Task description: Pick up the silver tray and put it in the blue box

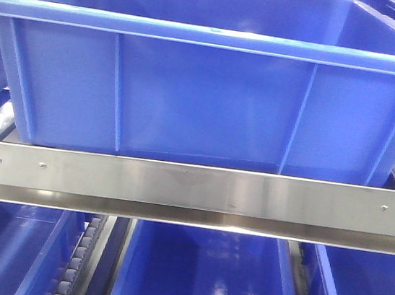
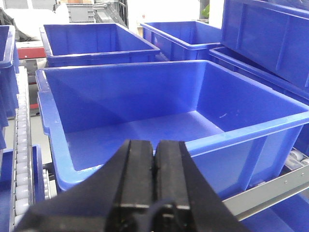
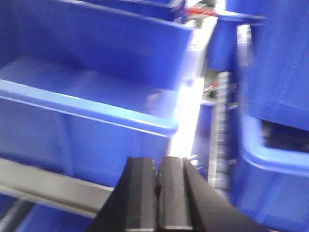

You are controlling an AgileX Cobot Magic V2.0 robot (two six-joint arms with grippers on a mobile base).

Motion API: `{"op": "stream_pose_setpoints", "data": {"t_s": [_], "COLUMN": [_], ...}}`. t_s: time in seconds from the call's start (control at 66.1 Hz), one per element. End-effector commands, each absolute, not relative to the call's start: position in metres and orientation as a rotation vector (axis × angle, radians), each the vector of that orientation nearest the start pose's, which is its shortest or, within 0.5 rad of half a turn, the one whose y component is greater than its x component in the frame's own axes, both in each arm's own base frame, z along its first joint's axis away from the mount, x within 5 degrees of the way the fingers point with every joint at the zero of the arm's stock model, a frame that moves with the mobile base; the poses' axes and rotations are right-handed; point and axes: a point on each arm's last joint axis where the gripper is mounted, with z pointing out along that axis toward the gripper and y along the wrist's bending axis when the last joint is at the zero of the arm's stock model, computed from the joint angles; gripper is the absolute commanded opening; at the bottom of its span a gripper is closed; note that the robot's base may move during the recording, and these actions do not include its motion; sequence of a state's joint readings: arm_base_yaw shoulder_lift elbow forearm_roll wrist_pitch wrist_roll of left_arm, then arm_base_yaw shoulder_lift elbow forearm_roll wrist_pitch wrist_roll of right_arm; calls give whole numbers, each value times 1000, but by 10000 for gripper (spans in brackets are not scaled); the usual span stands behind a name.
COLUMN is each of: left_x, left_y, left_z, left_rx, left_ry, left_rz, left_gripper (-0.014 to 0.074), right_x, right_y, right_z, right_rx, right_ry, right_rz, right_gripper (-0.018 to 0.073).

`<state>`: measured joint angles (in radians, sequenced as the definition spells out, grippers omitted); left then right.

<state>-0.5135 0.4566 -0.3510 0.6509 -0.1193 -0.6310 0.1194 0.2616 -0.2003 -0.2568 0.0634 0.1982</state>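
The blue box (image 1: 204, 97) stands straight ahead on a rack shelf; nothing shows inside it. The silver tray is out of view in every view. In the left wrist view my left gripper (image 2: 155, 145) is shut with nothing between its black fingers, hovering just short of the box's near rim (image 2: 251, 126). Its bare floor shows beyond. My right gripper (image 3: 158, 162) is also shut on nothing. It sits in front of the box's right corner (image 3: 164, 126), in a blurred view.
A steel shelf rail (image 1: 191, 194) runs under the box, with more blue crates (image 1: 202, 279) on the level below. More crates (image 2: 96, 41) stand behind and a stacked one (image 2: 270, 34) to the right. Roller tracks (image 2: 21, 159) flank the box.
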Motion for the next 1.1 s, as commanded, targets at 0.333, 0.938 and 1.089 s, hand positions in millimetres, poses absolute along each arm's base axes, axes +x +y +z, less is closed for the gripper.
{"op": "stream_pose_setpoints", "data": {"t_s": [0.333,0.938,1.089], "left_x": [85,86,86], "left_y": [-61,-61,-61], "left_z": [321,321,321], "left_rx": [466,467,467], "left_ry": [1351,1353,1353], "left_rz": [-510,-509,-509], "left_gripper": [-94,-94,-94], "right_x": [53,53,53], "right_y": [-2,-2,-2], "right_z": [219,215,215], "right_rx": [11,12,12], "right_ry": [1340,1354,1354], "right_rz": [-49,-49,-49], "right_gripper": [48,48,48]}}
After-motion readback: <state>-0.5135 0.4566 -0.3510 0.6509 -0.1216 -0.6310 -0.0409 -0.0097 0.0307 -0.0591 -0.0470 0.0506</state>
